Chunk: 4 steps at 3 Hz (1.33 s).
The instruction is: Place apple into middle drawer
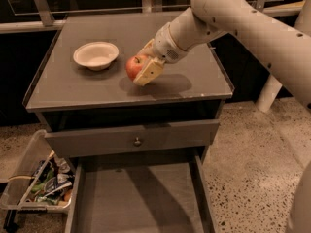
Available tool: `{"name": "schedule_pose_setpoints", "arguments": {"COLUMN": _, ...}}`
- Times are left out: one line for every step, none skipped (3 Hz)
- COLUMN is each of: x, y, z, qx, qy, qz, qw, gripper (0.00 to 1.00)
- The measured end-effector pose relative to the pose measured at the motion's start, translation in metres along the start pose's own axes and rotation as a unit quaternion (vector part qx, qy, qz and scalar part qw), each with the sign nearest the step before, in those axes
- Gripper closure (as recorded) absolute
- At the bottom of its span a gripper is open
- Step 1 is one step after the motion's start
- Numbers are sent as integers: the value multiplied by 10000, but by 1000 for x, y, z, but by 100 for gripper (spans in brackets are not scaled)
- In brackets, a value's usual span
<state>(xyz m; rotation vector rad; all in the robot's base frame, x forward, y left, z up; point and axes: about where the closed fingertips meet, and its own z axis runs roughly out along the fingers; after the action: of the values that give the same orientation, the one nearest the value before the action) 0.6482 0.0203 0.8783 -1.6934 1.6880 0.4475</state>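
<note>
While clamped on the apple (132, 66), gripper (143, 68) hanging about mid-table, a touch nearer the front edge.

Fingers pinched on the fruit, one beige pad (149, 72) across its right side. Can't tell whether lifted clear of the table (204, 76) or just touching it. White bowl (95, 55) left of the apple, near but apart, more toward the back-left corner. Loads of open tabletop toward the right edge and the front-right corner. Under the front edge, a shut drawer front with a small round knob (137, 141). Below that, the middle drawer (141, 198) standing out fully, flat floor showing, thin walls either side, open from above. Clear bin of clutter (39, 183) on the floor off the front-left corner, just beside the drawer's left wall. Arm (243, 23) stretched in from past the right edge.
</note>
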Motion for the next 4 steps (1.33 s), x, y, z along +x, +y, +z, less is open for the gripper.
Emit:
{"name": "schedule_pose_setpoints", "arguments": {"x": -8, "y": 15, "z": -21, "qx": 71, "qy": -18, "qz": -221, "qw": 9997, "gripper": 100}}
{"name": "schedule_pose_setpoints", "arguments": {"x": -5, "y": 37, "z": -50, "qx": 266, "qy": 5, "qz": -378, "qw": 9989, "gripper": 100}}
{"name": "schedule_pose_setpoints", "arguments": {"x": 18, "y": 66, "z": -83, "qx": 515, "qy": 150, "qz": -290, "qw": 9981, "gripper": 100}}
{"name": "schedule_pose_setpoints", "arguments": {"x": 44, "y": 99, "z": -108, "qx": 727, "qy": 322, "qz": -94, "qw": 9968, "gripper": 100}}
